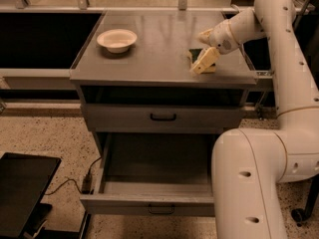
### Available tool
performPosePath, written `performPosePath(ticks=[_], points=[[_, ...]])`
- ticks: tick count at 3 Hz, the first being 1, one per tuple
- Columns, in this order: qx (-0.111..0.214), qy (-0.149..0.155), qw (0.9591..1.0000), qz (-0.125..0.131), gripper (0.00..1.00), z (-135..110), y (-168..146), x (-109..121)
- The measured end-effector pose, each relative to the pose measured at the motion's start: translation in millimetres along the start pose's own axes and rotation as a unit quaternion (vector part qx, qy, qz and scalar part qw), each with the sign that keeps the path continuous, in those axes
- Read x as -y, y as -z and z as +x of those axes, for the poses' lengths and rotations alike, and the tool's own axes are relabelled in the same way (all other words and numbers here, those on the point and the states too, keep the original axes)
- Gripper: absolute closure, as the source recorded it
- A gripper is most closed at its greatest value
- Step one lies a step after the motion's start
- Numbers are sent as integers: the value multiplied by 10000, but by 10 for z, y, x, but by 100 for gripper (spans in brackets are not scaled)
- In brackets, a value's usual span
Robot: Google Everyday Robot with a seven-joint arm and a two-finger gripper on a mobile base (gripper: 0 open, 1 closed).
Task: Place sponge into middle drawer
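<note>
The sponge (195,53) lies on the steel cabinet top (159,44) near its right front edge; a dark green patch and a little pale yellow show. My gripper (205,61) is down on the sponge and covers most of it, with the cream arm (279,59) reaching in from the right. The open drawer (149,199) is pulled out below, under a closed drawer (163,117) with a dark handle. The open drawer's inside looks empty.
A white bowl (117,40) stands on the cabinet top at the back left. The robot's large white body (249,183) fills the lower right, next to the open drawer. A black object (22,188) sits on the speckled floor at the lower left.
</note>
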State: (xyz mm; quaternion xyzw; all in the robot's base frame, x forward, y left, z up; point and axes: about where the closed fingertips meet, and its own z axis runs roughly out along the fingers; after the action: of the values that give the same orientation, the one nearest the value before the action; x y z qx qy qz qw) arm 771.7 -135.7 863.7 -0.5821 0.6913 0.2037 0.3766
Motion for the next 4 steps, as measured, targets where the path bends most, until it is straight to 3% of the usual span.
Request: performPosePath(ticks=[2,3,4], points=[[23,-81,9999,115,0,27,-20,69],[-31,-321,9984,462,0,183,26,245],[-99,-362,9985,398,0,228,-43,230]])
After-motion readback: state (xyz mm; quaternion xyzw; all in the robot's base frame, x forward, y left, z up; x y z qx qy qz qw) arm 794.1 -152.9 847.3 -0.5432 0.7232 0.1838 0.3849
